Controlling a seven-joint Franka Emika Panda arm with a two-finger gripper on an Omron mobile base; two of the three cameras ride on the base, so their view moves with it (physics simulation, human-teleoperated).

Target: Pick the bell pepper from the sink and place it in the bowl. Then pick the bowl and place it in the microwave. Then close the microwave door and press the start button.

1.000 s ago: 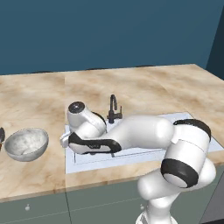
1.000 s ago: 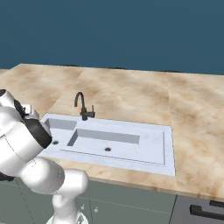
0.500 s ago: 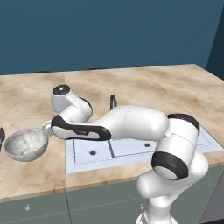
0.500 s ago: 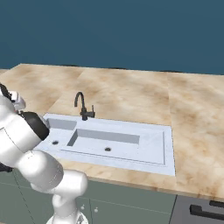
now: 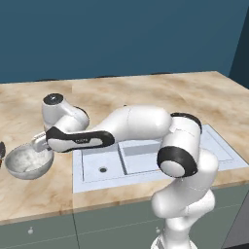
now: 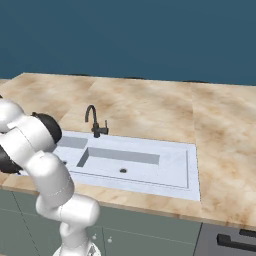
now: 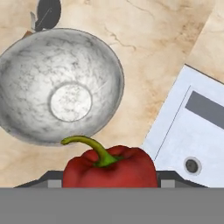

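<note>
The arm is reaching out to its left over the counter [image 5: 44, 204], carrying the bell pepper [image 7: 109, 168] toward the bowl [image 5: 28, 163]. In the hand view the pepper is sitting at the bottom edge between the finger pads [image 7: 51, 183], which are standing wide and clamped on its two sides. The gripper [image 5: 40, 142] is hanging at the bowl's near rim, not yet over its middle.

The bowl is standing upright on the counter, just left of the sink [image 5: 146, 158], its pale flat bottom open to view and holding nothing. A small dark object [image 7: 47, 13] is lying on the counter just beyond the bowl; I cannot tell what it is.

Judgement: the step in hand is the placing. To do it well, the hand should be travelling further until the pepper is over the bowl's centre, then coming down inside the rim before the jaws part. Releasing here risks the pepper striking the rim and rolling off onto the counter. A low release should also keep the bowl from shifting.
</note>
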